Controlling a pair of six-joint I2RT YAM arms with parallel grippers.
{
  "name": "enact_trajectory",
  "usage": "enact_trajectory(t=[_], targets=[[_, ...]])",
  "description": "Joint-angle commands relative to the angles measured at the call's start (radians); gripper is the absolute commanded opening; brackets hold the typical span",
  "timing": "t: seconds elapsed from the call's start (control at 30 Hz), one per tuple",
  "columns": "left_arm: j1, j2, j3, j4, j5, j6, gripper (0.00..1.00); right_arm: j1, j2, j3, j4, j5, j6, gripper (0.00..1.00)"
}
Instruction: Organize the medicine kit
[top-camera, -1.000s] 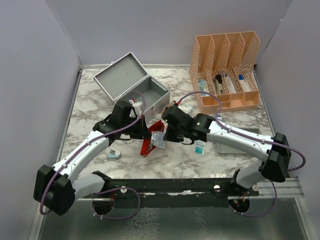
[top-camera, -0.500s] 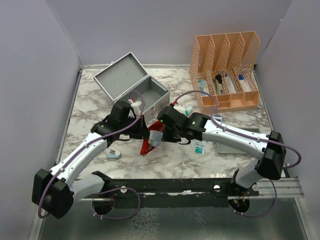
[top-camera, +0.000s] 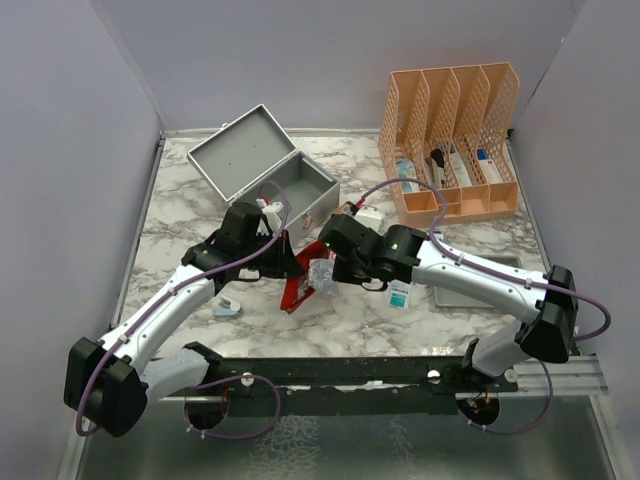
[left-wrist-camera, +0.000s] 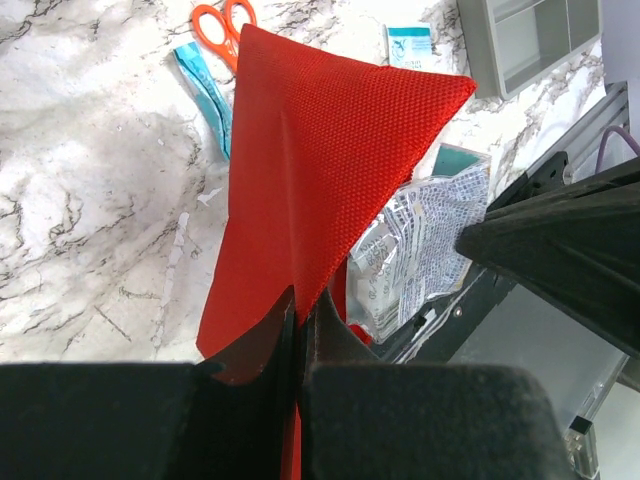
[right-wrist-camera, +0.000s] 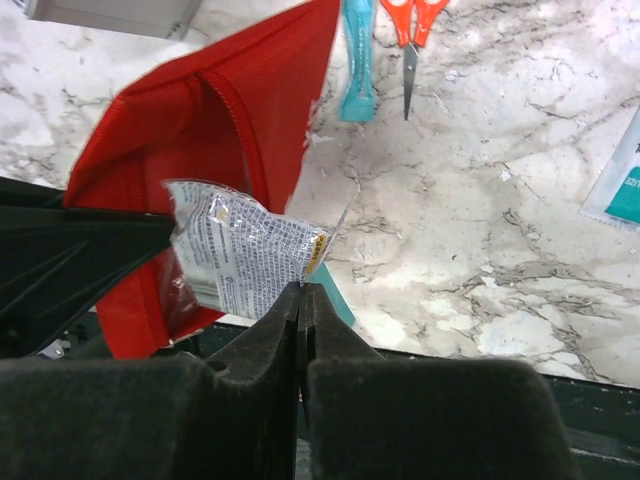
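Note:
The medicine kit (top-camera: 308, 193) stands open at the back left, its lid (top-camera: 240, 152) leaning back. In front of it my left gripper (top-camera: 287, 262) is shut on the edge of a red fabric pouch (left-wrist-camera: 320, 150), which hangs above the table (top-camera: 296, 292). My right gripper (right-wrist-camera: 302, 290) is shut on the corner of a clear printed plastic packet (right-wrist-camera: 240, 250). The packet sits at the pouch's open mouth (right-wrist-camera: 220, 110), beside the red fabric (left-wrist-camera: 425, 240). Both grippers are close together over the table's middle.
An orange mesh file organizer (top-camera: 450, 140) with supplies stands at the back right. A shallow grey tray (top-camera: 480, 282) lies front right, and a teal sachet (top-camera: 400, 293) left of it. Orange scissors (right-wrist-camera: 415, 30) and a blue packet (top-camera: 228, 307) lie under the arms.
My right gripper carried the packet left toward the red pouch, then eased back slightly. The left gripper and pouch have barely moved.

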Motion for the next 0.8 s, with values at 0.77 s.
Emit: enact_trajectory(t=[0.77], targets=[[-0.007,0.017,-0.001,0.02,-0.001,0.008,0.0,0.031,0.012,-0.003,0.274,-0.212,-0.065,0.24]])
